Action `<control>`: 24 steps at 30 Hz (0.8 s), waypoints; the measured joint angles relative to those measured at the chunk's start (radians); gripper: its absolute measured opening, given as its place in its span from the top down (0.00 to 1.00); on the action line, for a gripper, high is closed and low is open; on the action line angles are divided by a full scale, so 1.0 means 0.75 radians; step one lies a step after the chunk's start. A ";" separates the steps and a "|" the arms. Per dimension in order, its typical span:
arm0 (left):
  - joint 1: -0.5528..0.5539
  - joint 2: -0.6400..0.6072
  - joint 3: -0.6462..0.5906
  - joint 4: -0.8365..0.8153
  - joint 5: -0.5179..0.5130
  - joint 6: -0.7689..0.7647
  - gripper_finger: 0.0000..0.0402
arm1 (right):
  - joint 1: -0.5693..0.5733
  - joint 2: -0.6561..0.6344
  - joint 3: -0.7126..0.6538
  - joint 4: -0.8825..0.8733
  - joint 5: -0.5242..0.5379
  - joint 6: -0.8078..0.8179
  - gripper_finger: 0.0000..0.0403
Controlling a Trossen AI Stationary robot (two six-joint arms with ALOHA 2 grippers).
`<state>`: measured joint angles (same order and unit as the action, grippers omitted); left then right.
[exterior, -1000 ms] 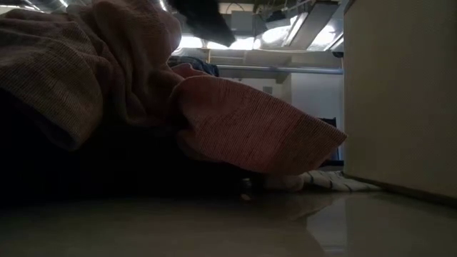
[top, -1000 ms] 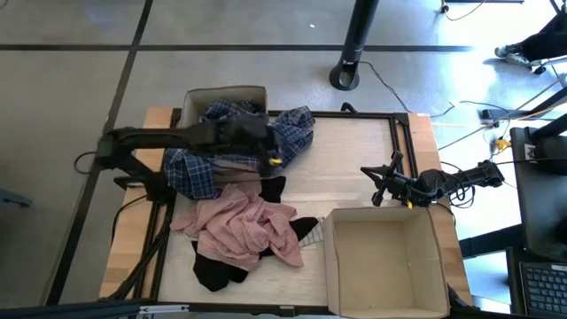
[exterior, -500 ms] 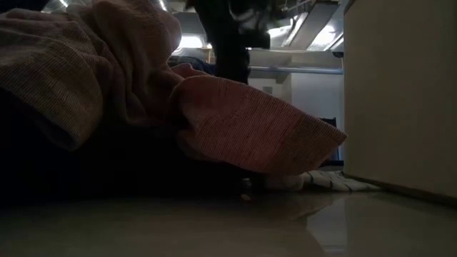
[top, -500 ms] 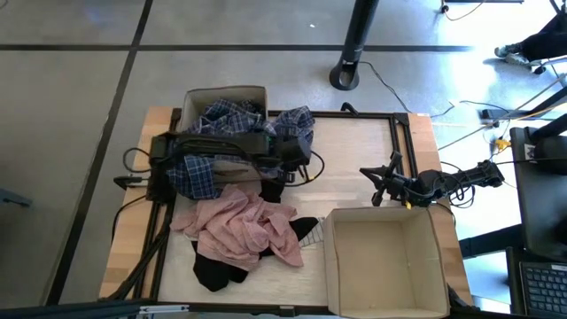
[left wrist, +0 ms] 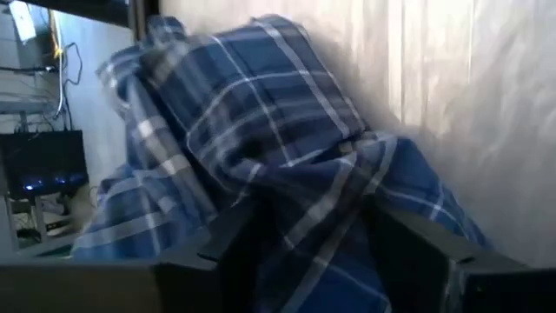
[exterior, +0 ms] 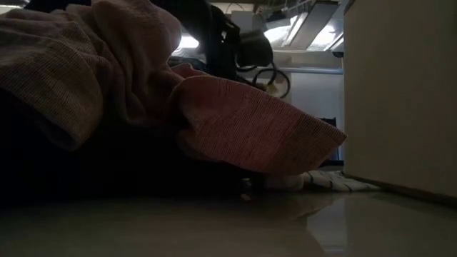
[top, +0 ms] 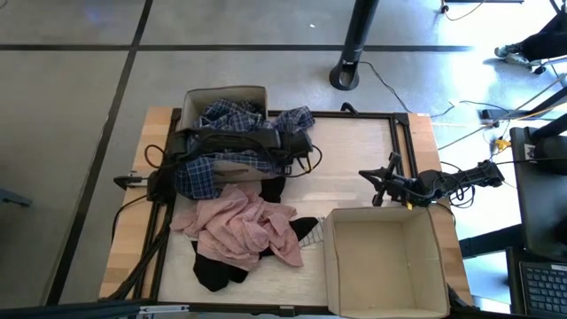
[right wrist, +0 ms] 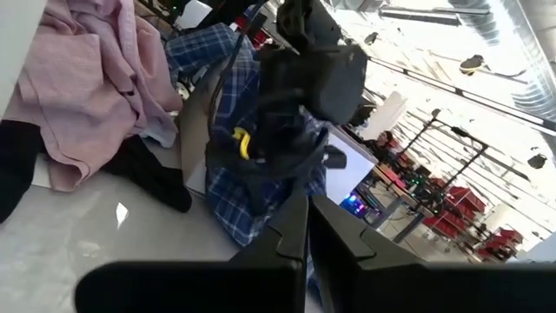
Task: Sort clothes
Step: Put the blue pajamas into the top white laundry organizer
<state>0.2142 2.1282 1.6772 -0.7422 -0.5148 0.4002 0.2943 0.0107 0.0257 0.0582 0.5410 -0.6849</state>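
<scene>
Our left gripper (top: 297, 146) has swung down onto the plaid shirt (top: 208, 168) at ten o'clock, fingers spread astride a fold; pickup looks imminent. Right gripper (top: 379, 183) waits at three o'clock, pressed together.

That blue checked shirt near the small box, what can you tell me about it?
The blue-white plaid shirt is soft woven cloth, crumpled and bunched. It spills out of the small cardboard box at the table's far edge onto the wood. The left gripper is over its folds, fingers either side of a ridge. The pink garment lies against its near side.
</scene>
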 joint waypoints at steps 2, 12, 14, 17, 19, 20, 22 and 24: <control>-0.001 0.016 0.000 -0.020 0.000 0.015 0.63 | 0.000 0.000 0.000 0.000 -0.001 0.000 0.96; -0.015 0.025 0.000 -0.035 -0.238 0.104 0.97 | 0.000 0.000 0.000 0.005 -0.002 0.000 0.96; -0.029 0.023 0.000 -0.036 -0.356 0.139 0.99 | 0.000 0.000 0.000 0.004 -0.002 0.000 0.96; -0.057 -0.011 -0.001 -0.030 -0.443 0.175 0.99 | 0.000 0.000 0.000 0.004 -0.002 0.000 0.96; -0.073 -0.058 0.000 -0.031 -0.466 0.183 0.99 | 0.000 0.000 0.000 0.004 -0.002 0.000 0.96; -0.079 -0.091 0.002 -0.027 -0.471 0.187 1.00 | 0.000 0.000 0.000 0.004 -0.003 0.000 0.96; -0.090 -0.161 0.003 -0.035 -0.488 0.175 1.00 | 0.000 0.000 0.000 0.001 -0.003 0.000 0.96; -0.095 -0.245 0.003 -0.043 -0.493 0.156 1.00 | 0.000 0.000 0.000 0.001 -0.003 0.000 0.96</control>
<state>0.1431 1.9441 1.6791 -0.7746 -0.8842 0.5171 0.2943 0.0109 0.0257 0.0587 0.5388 -0.6849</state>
